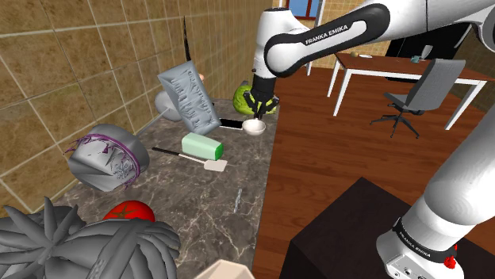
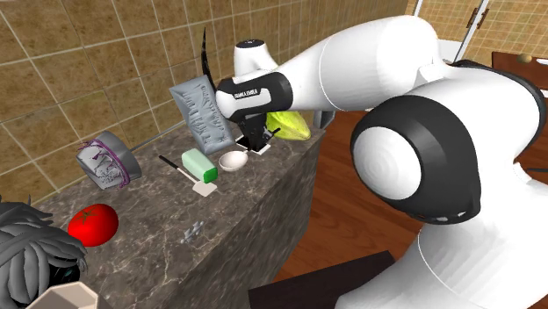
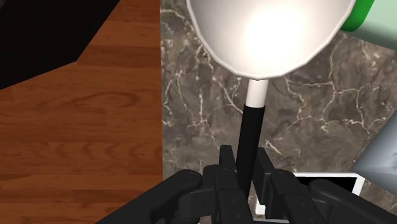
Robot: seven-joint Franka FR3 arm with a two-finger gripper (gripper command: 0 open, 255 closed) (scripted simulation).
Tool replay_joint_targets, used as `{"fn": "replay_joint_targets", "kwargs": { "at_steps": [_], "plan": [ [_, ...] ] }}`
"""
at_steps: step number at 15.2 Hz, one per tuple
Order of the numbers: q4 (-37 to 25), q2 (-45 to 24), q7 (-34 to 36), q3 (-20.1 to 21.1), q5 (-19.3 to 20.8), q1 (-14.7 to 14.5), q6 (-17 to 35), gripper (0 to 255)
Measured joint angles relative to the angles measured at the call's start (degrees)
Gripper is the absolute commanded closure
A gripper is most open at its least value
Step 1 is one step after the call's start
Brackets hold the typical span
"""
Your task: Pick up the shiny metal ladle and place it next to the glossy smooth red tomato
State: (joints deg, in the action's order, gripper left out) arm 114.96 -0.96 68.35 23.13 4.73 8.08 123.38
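1. Tomato [image 1: 129, 211]: red, resting on the tabletop [image 1: 238, 190], well apart from the gripper [image 3: 245, 158].
2. Ladle [image 3: 270, 35]: white bowl just ahead of the gripper, with its dark handle running straight back between the fingers.
3. Gripper: closed narrowly, clasping the handle.

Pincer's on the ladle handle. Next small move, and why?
Probably a short straight lift: the black pincer appears shut on the black handle of the white-bowled ladle, whose bowl looks low over the dark marble counter; the glossy red tomato lies far along it.

Both exterior views overlook the counter [image 1: 242, 190]; wrist looks down close
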Motion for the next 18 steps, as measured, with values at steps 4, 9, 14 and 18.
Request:
{"fn": "replay_joint_targets", "kwargs": {
  "at_steps": [4, 9, 14, 18],
  "plan": [
    [-1.9, 1.1, -0.7, -0.1, -0.7, 0.1, -2.9, 255],
    [-0.6, 3.7, 2.4, 1.7, -1.5, -1.6, -4.2, 255],
    [2.9, 7.4, 7.9, 4.8, -2.7, -4.5, -4.3, 255],
    [4.5, 9.7, 12.5, 7.6, -3.7, -6.9, -5.0, 255]
  ]
}}
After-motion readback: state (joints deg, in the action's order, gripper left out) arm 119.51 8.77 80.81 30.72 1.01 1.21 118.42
